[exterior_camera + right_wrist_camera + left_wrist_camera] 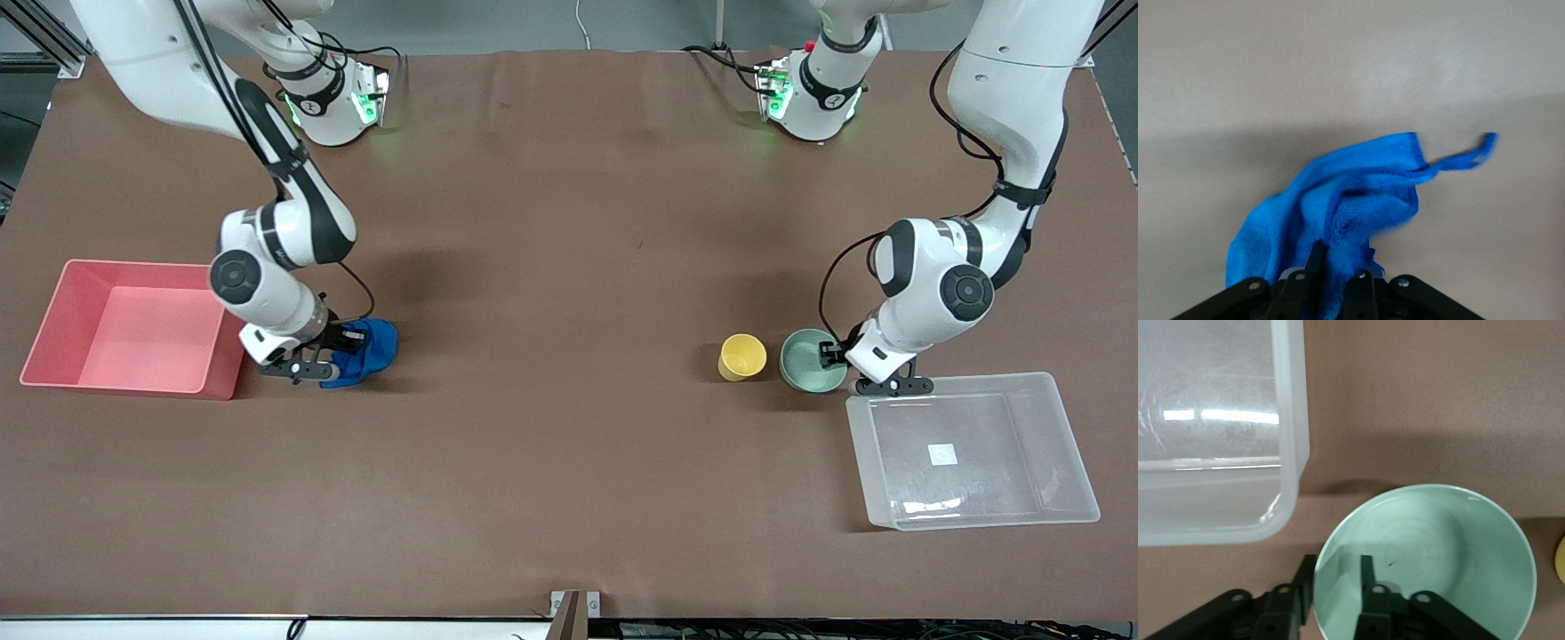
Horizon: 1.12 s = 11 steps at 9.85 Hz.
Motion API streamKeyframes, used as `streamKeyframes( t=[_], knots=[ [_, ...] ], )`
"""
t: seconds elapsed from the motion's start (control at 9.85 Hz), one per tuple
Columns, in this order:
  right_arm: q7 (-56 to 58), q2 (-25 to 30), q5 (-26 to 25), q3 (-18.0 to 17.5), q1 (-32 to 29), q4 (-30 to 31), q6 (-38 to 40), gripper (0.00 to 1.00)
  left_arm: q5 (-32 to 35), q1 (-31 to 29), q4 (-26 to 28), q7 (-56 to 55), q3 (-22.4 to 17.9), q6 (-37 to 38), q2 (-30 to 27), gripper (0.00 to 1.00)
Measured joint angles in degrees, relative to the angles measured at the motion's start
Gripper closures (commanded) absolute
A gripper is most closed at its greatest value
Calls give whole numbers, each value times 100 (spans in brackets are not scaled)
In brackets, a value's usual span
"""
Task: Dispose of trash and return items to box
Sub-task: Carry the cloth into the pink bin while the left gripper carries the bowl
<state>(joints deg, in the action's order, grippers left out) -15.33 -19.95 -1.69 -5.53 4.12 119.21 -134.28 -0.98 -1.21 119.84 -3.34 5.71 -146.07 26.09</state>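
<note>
The right gripper (333, 354) is pinched closed on the blue cloth (369, 348), which sits on the brown table (569, 462) just beside the pink bin (53, 342), at about 3 o'clock from the bin in the front view. The cloth's loose string (1465, 157) trails free and could snag on the bin's near wall if the lift is too low. The left gripper (845, 363) straddles the rim of the mint-green bowl (807, 357), one finger inside and one outside, closing on the wall. The clear box (1076, 453) lies close by at roughly 5 o'clock from the bowl; the yellow cup (741, 356) stands just beside it at 9 o'clock. A thin rim grip may let the bowl tilt or slip, and a shallow lift could clip the box's edge. Open table lies between the two arms.
</note>
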Motion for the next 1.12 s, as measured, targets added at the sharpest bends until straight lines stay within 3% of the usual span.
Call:
streamKeyframes(
  t=[0.3, 0.51, 0.71, 1.02, 1.12],
  knots=[
    [816, 907, -75, 113, -406, -1708, 3194, 99, 0, 1, -200, 35, 18, 501, -434, 100],
    [2062, 1169, -197, 806, -567, -2008, 3715, 99, 0, -45, -707, 233, 13, 1331, -843, 100],
    [3182, 1085, -476, 1627, -682, -1834, 3296, 97, 0, -257, -1612, 610, -4, 2209, -916, 100],
    [3930, 721, -548, 2178, -743, -765, 1283, 94, 0, -685, -3042, 1416, -19, 2718, -152, 100],
    [3968, 494, -548, 2252, -773, -351, 513, 74, 0, -796, -3474, 1695, -26, 2744, 287, 100]
  ],
)
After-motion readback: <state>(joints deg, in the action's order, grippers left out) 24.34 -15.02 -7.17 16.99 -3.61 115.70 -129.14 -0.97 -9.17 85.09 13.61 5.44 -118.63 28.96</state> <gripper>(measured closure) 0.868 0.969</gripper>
